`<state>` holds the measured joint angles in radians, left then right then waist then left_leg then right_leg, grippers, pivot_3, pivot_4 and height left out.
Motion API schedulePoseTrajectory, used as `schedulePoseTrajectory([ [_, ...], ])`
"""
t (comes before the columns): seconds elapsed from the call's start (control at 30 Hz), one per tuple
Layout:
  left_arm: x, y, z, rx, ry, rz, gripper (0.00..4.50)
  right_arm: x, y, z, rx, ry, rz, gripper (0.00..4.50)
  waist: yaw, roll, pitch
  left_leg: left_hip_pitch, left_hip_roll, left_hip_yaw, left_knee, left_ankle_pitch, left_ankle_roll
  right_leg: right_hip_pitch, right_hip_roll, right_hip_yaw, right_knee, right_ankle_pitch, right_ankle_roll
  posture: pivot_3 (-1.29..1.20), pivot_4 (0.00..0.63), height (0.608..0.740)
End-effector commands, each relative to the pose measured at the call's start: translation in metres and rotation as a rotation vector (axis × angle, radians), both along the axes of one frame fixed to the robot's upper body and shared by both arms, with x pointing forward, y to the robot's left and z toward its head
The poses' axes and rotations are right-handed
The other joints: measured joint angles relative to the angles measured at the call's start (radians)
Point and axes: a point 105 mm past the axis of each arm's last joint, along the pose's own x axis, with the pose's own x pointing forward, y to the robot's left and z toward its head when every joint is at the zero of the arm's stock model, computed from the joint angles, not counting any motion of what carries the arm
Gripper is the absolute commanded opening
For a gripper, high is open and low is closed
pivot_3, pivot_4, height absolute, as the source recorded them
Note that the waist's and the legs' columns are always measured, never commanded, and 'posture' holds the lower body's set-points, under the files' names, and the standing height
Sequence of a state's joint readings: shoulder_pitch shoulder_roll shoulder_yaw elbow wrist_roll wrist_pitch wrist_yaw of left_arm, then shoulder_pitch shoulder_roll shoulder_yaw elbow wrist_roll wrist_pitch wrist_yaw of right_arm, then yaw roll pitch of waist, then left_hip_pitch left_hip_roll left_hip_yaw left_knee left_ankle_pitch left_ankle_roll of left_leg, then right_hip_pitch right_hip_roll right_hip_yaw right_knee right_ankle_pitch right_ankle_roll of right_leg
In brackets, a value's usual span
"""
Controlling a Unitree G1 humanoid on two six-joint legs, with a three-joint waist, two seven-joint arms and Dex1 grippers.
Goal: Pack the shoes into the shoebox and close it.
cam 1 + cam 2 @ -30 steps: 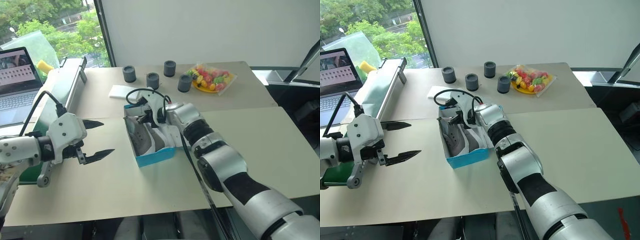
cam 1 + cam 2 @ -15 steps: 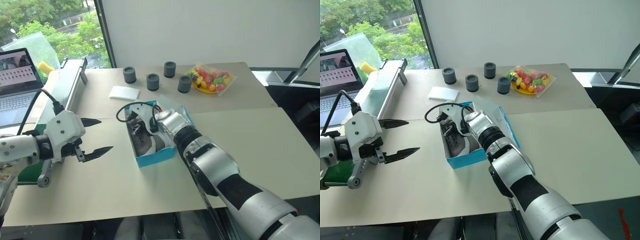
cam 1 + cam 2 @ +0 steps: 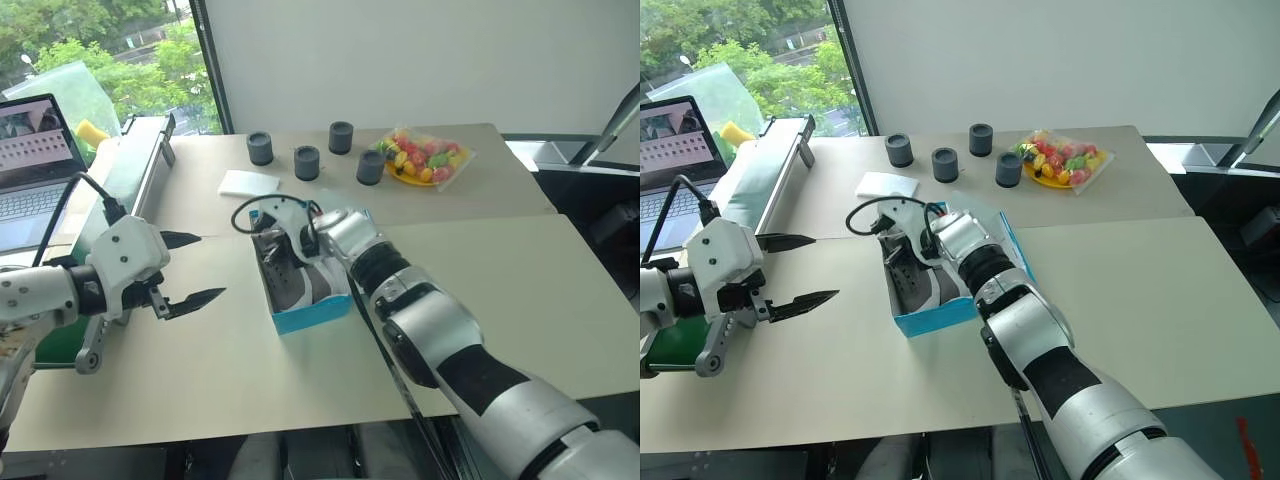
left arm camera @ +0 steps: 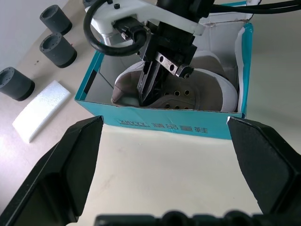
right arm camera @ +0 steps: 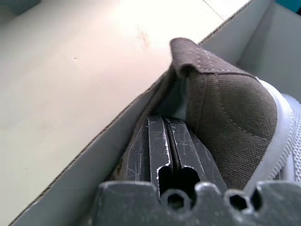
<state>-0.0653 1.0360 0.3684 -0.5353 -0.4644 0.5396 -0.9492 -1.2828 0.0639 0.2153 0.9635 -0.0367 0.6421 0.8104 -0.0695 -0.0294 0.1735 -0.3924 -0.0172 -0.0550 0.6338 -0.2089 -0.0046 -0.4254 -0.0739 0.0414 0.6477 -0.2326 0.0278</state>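
The blue shoebox (image 3: 312,317) stands open in the middle of the table, both grey-brown shoes (image 4: 200,94) lying inside it. Its lid (image 3: 1012,240) rises on the right side, mostly hidden behind my right arm. My right gripper (image 4: 146,96) is shut and points down into the box's far end, pushed into the opening of a shoe, holding nothing. To the left of the box, my left gripper (image 3: 208,267) hovers wide open and empty, its fingers (image 4: 61,179) facing the box's long side.
A flat white pad (image 3: 249,183) lies behind the box. Several dark cylinders (image 3: 307,161) and a bag of coloured pieces (image 3: 420,158) sit at the back. A laptop (image 3: 30,170) and a long green-white device (image 3: 130,170) line the left edge.
My right wrist has swung round and its shut gripper has shifted toward the box's far left corner. The left gripper has stayed where it was, open.
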Motion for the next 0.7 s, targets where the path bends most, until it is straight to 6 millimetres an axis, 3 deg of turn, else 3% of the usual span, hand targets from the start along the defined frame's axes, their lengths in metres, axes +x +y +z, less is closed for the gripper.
schedulePoseTrajectory([
  [0.03, 0.001, 0.002, 0.008, 0.025, -0.039, 0.009, 4.50, -0.011, 0.000, 0.036, 0.085, -0.018, 0.064, 0.04, 0.001, 0.000, 0.000, 0.000, 0.000, 0.000, 0.000, 0.000, 0.000, 0.000, 0.000, 0.000, 0.000, 0.000, 0.000, 0.00, 0.150, 0.731],
  [0.33, -0.001, 0.002, 0.003, 0.008, -0.026, 0.016, 4.50, -0.028, -0.034, 0.090, 0.294, 0.051, 0.023, 0.04, 0.000, 0.000, 0.000, 0.000, 0.000, 0.000, 0.000, 0.000, 0.000, 0.000, 0.000, 0.000, 0.000, 0.000, 0.000, 0.00, 0.150, 0.731],
  [0.4, -0.006, -0.002, -0.004, -0.014, -0.009, 0.008, 4.50, -0.032, -0.048, 0.103, 0.365, 0.067, 0.004, 0.04, 0.001, 0.000, 0.000, -0.001, 0.000, 0.000, 0.000, 0.000, 0.000, 0.000, -0.001, 0.000, 0.000, 0.000, 0.000, 0.00, 0.150, 0.731],
  [0.5, -0.015, -0.012, -0.016, -0.058, 0.022, -0.012, 4.50, -0.048, -0.087, 0.128, 0.515, 0.107, 0.007, 0.04, 0.006, 0.000, 0.000, -0.002, 0.001, 0.000, 0.000, 0.000, 0.000, -0.001, -0.002, 0.000, -0.001, 0.000, 0.000, 0.00, 0.150, 0.731],
  [0.53, -0.016, -0.013, -0.018, -0.066, 0.027, -0.010, 4.50, -0.057, -0.101, 0.133, 0.550, 0.115, 0.018, 0.59, 0.012, 0.000, 0.000, -0.003, 0.001, -0.001, 0.000, 0.000, 0.000, -0.001, -0.002, -0.001, -0.001, 0.000, 0.000, 0.00, 0.150, 0.731],
  [0.6, -0.017, -0.012, -0.021, -0.070, 0.030, -0.004, 4.50, -0.070, -0.116, 0.135, 0.577, 0.129, 0.039, 1.08, 0.026, 0.000, 0.000, -0.005, 0.000, 0.000, 0.002, 0.000, 0.000, -0.001, -0.003, -0.002, -0.002, 0.000, 0.001, 0.00, 0.150, 0.731],
  [0.7, -0.017, -0.013, -0.025, -0.080, 0.033, 0.001, 4.50, -0.112, -0.138, 0.118, 0.532, 0.147, 0.165, 2.13, 0.030, 0.000, 0.000, -0.005, 0.000, 0.001, 0.004, 0.000, 0.000, 0.000, -0.002, -0.003, -0.001, 0.000, 0.001, 0.00, 0.150, 0.731],
])
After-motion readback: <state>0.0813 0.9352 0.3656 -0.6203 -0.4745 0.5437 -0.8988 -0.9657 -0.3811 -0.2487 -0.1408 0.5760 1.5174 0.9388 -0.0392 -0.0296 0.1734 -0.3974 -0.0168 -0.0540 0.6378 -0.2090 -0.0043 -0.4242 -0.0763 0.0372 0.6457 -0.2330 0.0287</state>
